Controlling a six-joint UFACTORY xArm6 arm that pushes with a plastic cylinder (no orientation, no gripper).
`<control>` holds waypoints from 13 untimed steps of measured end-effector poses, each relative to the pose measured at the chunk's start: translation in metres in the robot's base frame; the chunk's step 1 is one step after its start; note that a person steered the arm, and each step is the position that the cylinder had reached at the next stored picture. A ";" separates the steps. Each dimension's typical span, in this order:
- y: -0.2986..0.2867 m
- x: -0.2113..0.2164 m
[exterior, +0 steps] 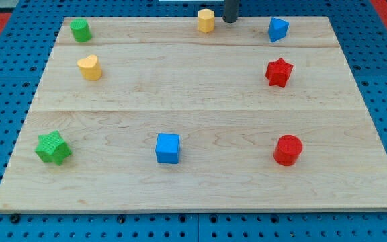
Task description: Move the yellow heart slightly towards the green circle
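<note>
A lab bench: wooden board (200, 101) with coloured blocks laid on blue pegboard (5, 87) dotted with holes.

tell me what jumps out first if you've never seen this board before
Bright blocks ring a pale wooden board: a green circle and yellow heart close together at the view's top left, a green star, blue cube and red cylinder along the bottom. At the top edge my tip stands just right of a yellow hexagon, far from the heart. A blue block and red star sit at the right.
</note>
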State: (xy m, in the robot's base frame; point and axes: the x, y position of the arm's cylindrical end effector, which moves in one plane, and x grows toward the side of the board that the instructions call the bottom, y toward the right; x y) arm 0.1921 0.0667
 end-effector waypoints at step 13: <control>-0.258 0.196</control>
State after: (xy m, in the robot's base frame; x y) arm 0.3878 -0.1914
